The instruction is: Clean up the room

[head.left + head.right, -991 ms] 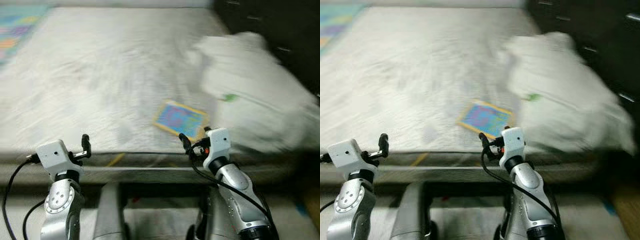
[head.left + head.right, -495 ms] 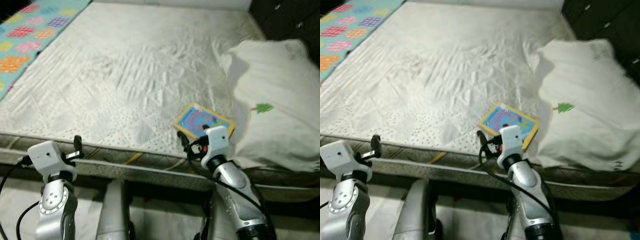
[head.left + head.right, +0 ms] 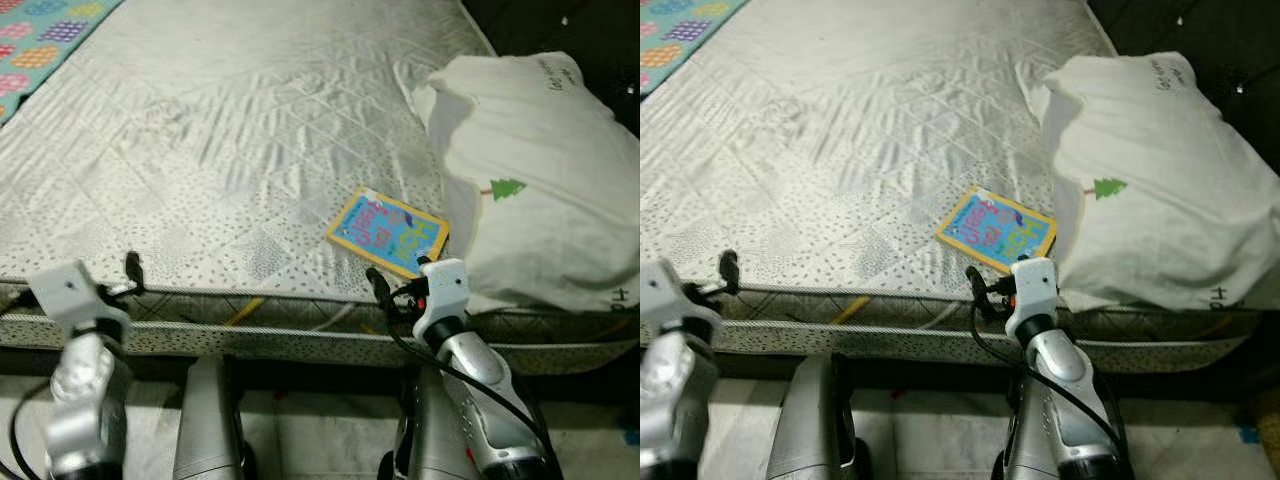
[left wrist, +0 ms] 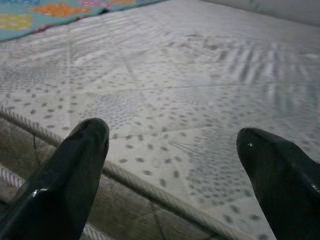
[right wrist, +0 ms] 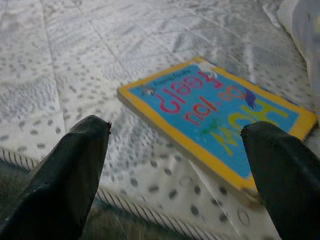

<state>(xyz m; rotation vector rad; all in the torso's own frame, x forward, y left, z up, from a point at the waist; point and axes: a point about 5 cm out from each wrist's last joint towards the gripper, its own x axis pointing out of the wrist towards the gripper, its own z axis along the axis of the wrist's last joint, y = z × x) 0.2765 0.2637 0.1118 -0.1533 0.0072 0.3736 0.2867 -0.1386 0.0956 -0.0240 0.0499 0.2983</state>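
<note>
A thin book (image 3: pixel 388 231) with a blue cover and a yellow border lies flat on the white quilted mattress (image 3: pixel 220 130), close to its front edge. A big white pillow (image 3: pixel 530 180) with a small green tree print lies just right of the book. My right gripper (image 3: pixel 398 280) hovers open at the mattress edge, just in front of the book (image 5: pixel 215 115), with nothing between its fingers. Lower to the left, my left gripper (image 3: pixel 125 278) is open at the front edge of the mattress (image 4: pixel 200 100), also with nothing in it.
A colourful patterned cover (image 3: pixel 35 40) lies at the far left of the bed. Dark furniture (image 3: pixel 590 25) stands behind the pillow at the right. The mattress side band (image 3: pixel 280 335) runs across in front of me, with a yellow strip (image 3: pixel 243 310) tucked at the seam.
The camera has swung and settled, so the blur is gone and the book and pillow sit slightly further right. My left arm now shows further left. Both grippers stay at the mattress edge.
</note>
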